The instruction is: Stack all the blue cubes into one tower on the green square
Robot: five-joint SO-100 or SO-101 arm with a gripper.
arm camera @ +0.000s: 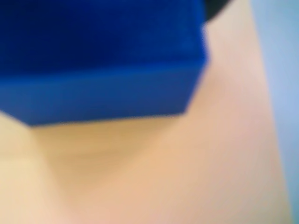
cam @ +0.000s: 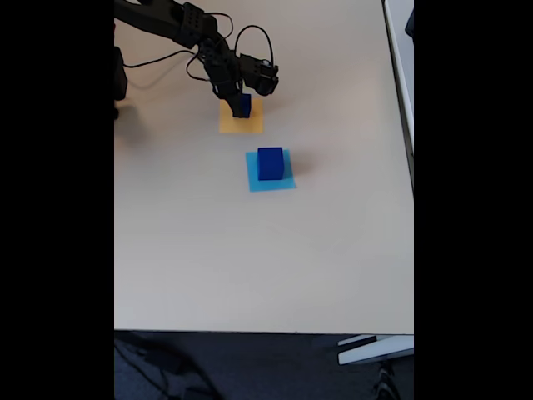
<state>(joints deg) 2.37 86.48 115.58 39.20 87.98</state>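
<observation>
On the table [cam: 208,250]: a pale beige top is filling most of the fixed view, with dark floor showing along its near edge.
Arm: a black arm [cam: 166,21] is reaching in from the upper left of the fixed view, cables looping over its wrist.
Gripper: the gripper [cam: 241,108] is pointing down over the orange square [cam: 254,125], its fingers opening around a dark blue cube.
First cube: the smaller blue cube [cam: 242,106] is sitting between the fingers, over the upper part of the orange paper; whether it is touching the paper or hanging just above it cannot be told from the fixed view.
Wrist view: a blurred blue cube [arm camera: 98,60] is crowding the upper left of the picture, probably the smaller one, with orange-tinted paper [arm camera: 154,172] spreading beneath it and a pale bluish strip running down the right edge.
Second cube: a larger blue cube [cam: 270,162] is resting upright on the light blue square [cam: 283,183], towards that paper's upper half, well apart from the gripper.
Squares: the orange paper is lying just beyond the light blue one in the fixed view, the two not touching.
</observation>
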